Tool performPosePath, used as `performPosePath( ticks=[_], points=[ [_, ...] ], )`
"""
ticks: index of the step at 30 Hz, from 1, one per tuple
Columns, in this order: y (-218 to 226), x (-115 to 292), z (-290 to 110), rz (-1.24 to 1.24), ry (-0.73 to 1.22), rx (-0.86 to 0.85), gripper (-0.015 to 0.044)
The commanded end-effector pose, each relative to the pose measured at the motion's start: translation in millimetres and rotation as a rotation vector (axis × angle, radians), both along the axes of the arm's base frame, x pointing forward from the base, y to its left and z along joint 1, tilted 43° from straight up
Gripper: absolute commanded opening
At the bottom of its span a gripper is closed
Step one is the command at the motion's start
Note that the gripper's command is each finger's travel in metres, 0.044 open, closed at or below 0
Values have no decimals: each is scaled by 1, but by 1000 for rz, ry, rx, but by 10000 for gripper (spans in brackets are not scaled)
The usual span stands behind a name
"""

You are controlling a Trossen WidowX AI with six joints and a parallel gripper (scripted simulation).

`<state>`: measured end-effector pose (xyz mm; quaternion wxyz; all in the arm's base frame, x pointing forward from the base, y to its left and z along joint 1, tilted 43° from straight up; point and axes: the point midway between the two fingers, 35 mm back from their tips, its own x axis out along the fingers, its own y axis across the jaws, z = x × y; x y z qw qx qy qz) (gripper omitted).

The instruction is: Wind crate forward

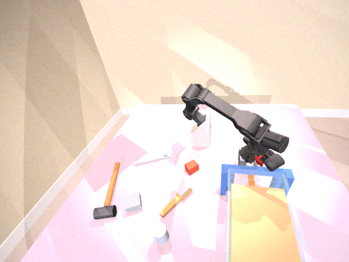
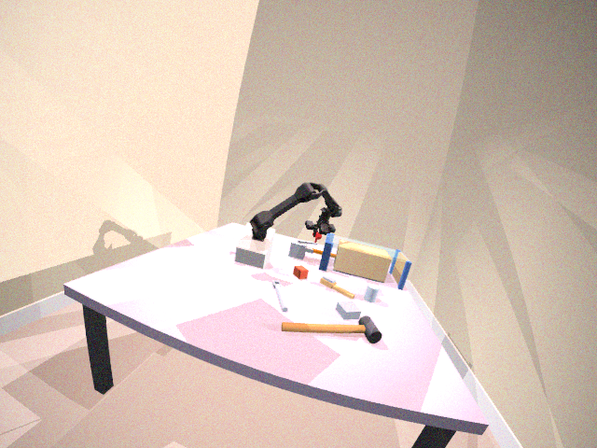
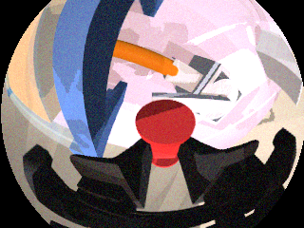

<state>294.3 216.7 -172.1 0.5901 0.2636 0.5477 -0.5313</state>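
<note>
My gripper (image 1: 259, 161) (image 2: 317, 231) (image 3: 162, 133) is shut on the red knob (image 2: 317, 237) (image 3: 165, 123) of the winch handle, just outside the rack mouth. A thin grey bar shows below the knob, over the grey winch (image 1: 241, 158) (image 2: 296, 250); whether the key is in the hole is hidden. An orange strap (image 1: 251, 179) (image 2: 324, 252) (image 3: 142, 58) runs from the winch to the crate. The yellow crate (image 1: 260, 220) (image 2: 362, 260) sits flat in the clear-panelled cubby, with a gap between its front and the blue frame (image 1: 256, 169) (image 2: 326, 253) (image 3: 71, 71).
A red block (image 1: 191, 167) (image 2: 300, 272), a wrench (image 1: 150, 161) (image 2: 280, 296), a yellow-handled tool (image 1: 170, 206) (image 2: 343, 290), a grey block (image 1: 132, 202) (image 2: 347, 309), a white cylinder (image 1: 161, 233) (image 2: 371, 293) and a mallet (image 1: 112, 184) (image 2: 323, 328) lie on the bench, to one side of the rack.
</note>
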Motion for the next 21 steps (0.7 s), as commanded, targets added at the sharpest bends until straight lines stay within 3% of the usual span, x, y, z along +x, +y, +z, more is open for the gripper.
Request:
performPosePath(
  ticks=[1,21],
  points=[
    [13,-10,-14,8,14,21,0],
    [30,-30,-29,8,15,23,0]
  ],
)
